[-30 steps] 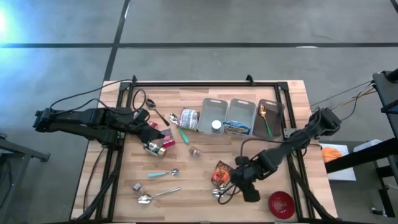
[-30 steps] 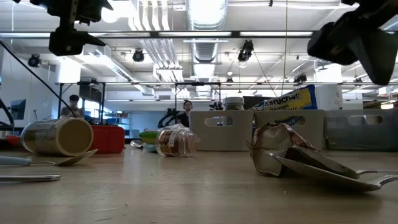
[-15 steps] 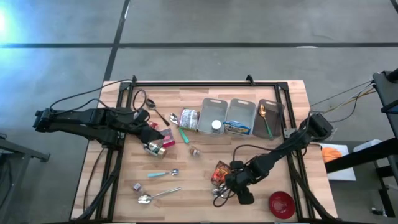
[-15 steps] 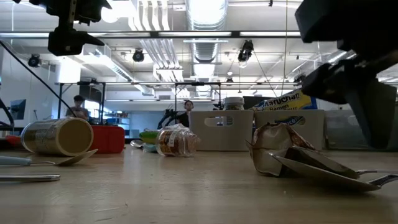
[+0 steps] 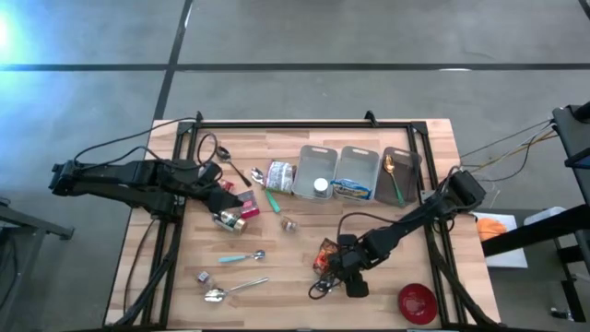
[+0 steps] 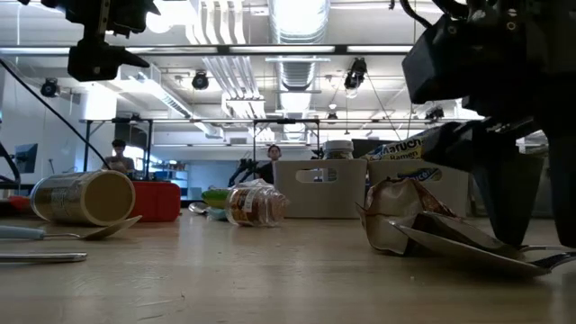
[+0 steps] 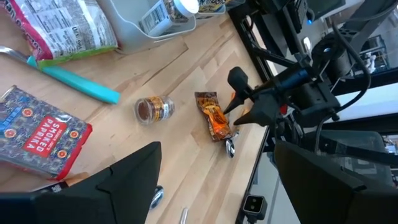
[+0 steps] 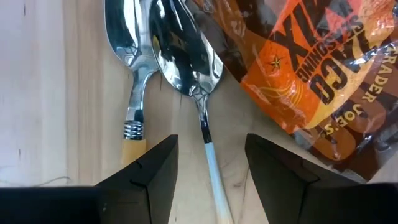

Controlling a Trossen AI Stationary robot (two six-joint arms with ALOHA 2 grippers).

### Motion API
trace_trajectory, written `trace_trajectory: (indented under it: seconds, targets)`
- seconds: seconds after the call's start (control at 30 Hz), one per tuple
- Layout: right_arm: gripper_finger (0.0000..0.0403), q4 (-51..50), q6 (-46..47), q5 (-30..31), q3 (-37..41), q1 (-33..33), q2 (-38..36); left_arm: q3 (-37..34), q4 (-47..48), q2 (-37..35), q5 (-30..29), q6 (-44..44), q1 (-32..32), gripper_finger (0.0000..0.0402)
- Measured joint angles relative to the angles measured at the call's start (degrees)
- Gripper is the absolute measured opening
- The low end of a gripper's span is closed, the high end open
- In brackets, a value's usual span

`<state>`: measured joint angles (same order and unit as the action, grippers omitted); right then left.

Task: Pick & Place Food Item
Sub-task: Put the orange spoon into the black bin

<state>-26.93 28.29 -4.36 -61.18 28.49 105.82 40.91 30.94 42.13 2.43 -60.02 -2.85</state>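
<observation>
Right gripper (image 8: 205,163) low over two spoons (image 8: 168,43), fingers spread and straddling one handle, orange seasoning packet (image 8: 298,68) just beside: best shifted onto the packet before closing; left gripper (image 7: 214,180) spread, empty, well apart.

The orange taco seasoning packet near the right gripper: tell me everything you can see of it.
The taco seasoning packet is a crinkled, glossy foil-like pouch, orange with dark brown areas and large black and smaller yellowish lettering. It lies flat on the wooden table, creased and partly puffed in the low view. Two metal spoons lie right beside one edge, bowls up; whether they touch it is unclear. The right gripper hangs just over the spoon handles next to the packet, fingers apart, holding nothing.
</observation>
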Motion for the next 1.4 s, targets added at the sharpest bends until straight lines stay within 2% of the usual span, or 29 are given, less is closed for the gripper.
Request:
trace_trajectory:
  seconds: [0.13,0.37,0.47,0.73,1.03,1.4]
  targets:
    - [0.0163,0.3,-0.2,0.1,0.2,0.0,0.0,0.0,0.2,0.0,0.1,0.0,0.0,0.0315]
    - [0.0064,0.6,1.0,1.3,0.9,-0.1,0.8,0.0,0.3,0.0,0.1,0.0,0.0,0.0315]
    - [0.0038,1.0,1.9,3.1,1.8,0.2,0.8,0.0,0.3,0.0,0.2,0.0,0.0,0.0315]
    - [0.0029,-0.1,4.5,6.1,2.2,0.5,0.8,0.0,0.3,0.0,0.2,0.0,0.0,0.0315]
    - [0.0010,-2.1,4.1,5.9,0.2,0.7,0.2,0.0,0.8,0.0,0.2,0.1,0.0,0.0315]
    - [0.0008,-9.5,4.6,6.0,-2.2,1.1,-6.0,0.0,0.9,0.0,0.2,0.2,0.0,0.0315]
